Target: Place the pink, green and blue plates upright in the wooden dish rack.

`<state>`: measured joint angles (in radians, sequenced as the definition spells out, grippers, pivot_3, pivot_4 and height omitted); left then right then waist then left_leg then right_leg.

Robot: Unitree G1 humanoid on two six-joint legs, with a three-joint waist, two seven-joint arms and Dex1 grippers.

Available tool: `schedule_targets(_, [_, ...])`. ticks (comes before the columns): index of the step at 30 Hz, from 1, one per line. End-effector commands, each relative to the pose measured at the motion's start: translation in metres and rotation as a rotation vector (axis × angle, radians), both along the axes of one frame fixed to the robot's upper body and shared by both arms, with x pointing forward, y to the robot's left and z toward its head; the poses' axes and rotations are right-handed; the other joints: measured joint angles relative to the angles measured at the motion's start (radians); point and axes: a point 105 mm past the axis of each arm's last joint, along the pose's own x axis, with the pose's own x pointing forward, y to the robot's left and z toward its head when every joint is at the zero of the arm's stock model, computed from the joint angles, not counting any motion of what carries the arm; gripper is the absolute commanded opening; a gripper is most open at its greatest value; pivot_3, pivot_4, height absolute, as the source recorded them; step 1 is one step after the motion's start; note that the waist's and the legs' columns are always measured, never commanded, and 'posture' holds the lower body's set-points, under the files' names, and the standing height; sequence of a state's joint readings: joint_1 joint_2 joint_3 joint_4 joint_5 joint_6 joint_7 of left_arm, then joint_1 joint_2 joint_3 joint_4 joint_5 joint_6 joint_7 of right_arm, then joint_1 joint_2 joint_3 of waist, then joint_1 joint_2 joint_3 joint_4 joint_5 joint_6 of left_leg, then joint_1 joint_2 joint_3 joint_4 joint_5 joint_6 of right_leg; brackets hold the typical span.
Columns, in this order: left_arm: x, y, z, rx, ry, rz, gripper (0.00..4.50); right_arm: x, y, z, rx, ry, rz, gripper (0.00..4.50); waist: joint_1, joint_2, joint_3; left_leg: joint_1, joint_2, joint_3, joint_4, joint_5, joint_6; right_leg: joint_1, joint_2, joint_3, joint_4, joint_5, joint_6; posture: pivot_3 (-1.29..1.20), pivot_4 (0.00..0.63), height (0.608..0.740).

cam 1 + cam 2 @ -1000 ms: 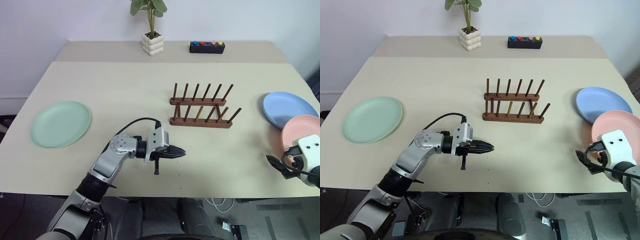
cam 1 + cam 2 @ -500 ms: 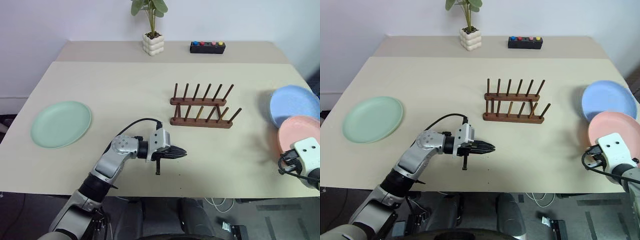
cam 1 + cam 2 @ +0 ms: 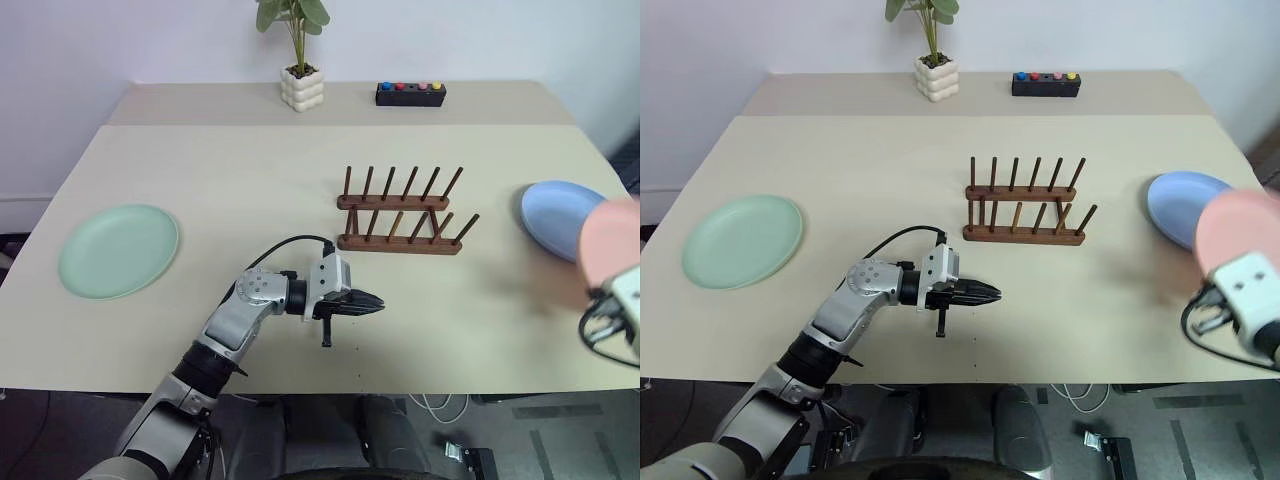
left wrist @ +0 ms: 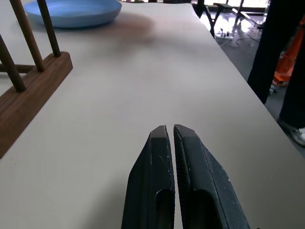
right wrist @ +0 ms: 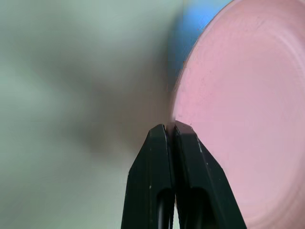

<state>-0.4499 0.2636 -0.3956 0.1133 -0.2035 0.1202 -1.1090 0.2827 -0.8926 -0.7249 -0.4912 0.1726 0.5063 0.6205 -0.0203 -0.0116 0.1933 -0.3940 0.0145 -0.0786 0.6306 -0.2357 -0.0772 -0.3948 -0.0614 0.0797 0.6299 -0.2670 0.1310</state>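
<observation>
Three plates are sitting apart: the pink plate (image 3: 1243, 226) is hanging raised at the table's right edge, pinched at its rim by the right gripper (image 5: 170, 128), whose fingers are pressing together on it. The blue plate (image 3: 556, 213) is lying flat just behind it, the green plate (image 3: 119, 249) far left. The wooden rack (image 3: 402, 213) is standing empty mid-table. The left gripper (image 3: 372, 302) is hovering in front of the rack, fingers closed on nothing.

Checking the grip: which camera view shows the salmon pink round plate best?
The right wrist view: the salmon pink round plate sits large, its rim pinched in the right claw. The eye views catch it blurred at the right edge; the left wrist view shows the pale blue plate.
</observation>
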Motion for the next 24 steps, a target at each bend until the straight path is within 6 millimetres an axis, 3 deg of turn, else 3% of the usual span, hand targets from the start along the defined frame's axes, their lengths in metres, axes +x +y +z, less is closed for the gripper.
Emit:
schedule_targets(1, [0.008, 0.001, 0.014, -0.032, -0.054, 0.021, 0.17, 0.012, 0.029, 0.045, -0.055, -0.190, 0.154, 0.03, 0.003, -0.002, 0.001, 0.000, 0.000, -0.001, 0.000, 0.000, 0.000, 0.000, 0.001, 0.000, 0.000, 0.000, 0.000, 0.00, 0.150, 0.730])
schedule_targets(4, [0.011, 0.003, 0.015, -0.035, -0.064, 0.042, 0.17, 0.032, 0.050, 0.063, 0.018, -0.264, 0.260, 0.03, 0.004, -0.002, 0.001, -0.002, 0.000, -0.001, 0.000, 0.000, 0.000, 0.000, 0.000, 0.000, -0.001, 0.002, -0.003, 0.00, 0.150, 0.730])
schedule_targets(8, [0.012, 0.006, 0.016, -0.036, -0.074, 0.068, 0.17, 0.050, 0.065, 0.071, 0.041, -0.278, 0.342, 0.03, 0.008, -0.002, 0.001, -0.002, 0.000, -0.002, 0.000, 0.000, 0.000, 0.000, 0.000, -0.001, -0.001, 0.002, -0.003, 0.00, 0.150, 0.730])
schedule_targets(12, [0.011, 0.012, 0.015, -0.043, -0.073, 0.125, 0.17, 0.066, 0.084, 0.099, 0.241, -0.380, 0.474, 0.03, -0.001, 0.000, 0.002, -0.004, 0.000, -0.001, 0.000, 0.000, 0.000, -0.002, 0.000, 0.000, -0.001, 0.003, -0.003, 0.00, 0.150, 0.730])
schedule_targets(18, [0.014, 0.020, 0.016, -0.043, -0.082, 0.185, 0.17, 0.061, 0.100, 0.124, 0.643, -0.372, 0.687, 0.03, 0.006, 0.000, 0.002, -0.004, 0.000, -0.004, 0.000, 0.000, 0.000, -0.002, 0.001, -0.002, 0.001, 0.003, -0.003, 0.00, 0.150, 0.730])
schedule_targets(22, [0.015, 0.025, 0.017, -0.038, -0.089, 0.207, 0.17, 0.045, 0.118, 0.120, 0.803, -0.255, 0.879, 0.03, 0.008, 0.000, 0.002, -0.006, 0.000, -0.004, 0.000, 0.000, 0.000, -0.002, 0.000, -0.003, 0.000, 0.003, -0.003, 0.00, 0.150, 0.730])
schedule_targets(24, [0.015, 0.026, 0.019, -0.037, -0.093, 0.212, 0.17, 0.043, 0.117, 0.116, 0.872, -0.213, 0.910, 0.03, 0.007, 0.000, 0.002, -0.006, 0.000, -0.004, 0.000, 0.000, 0.001, -0.003, 0.000, -0.003, 0.000, 0.003, -0.003, 0.00, 0.150, 0.730])
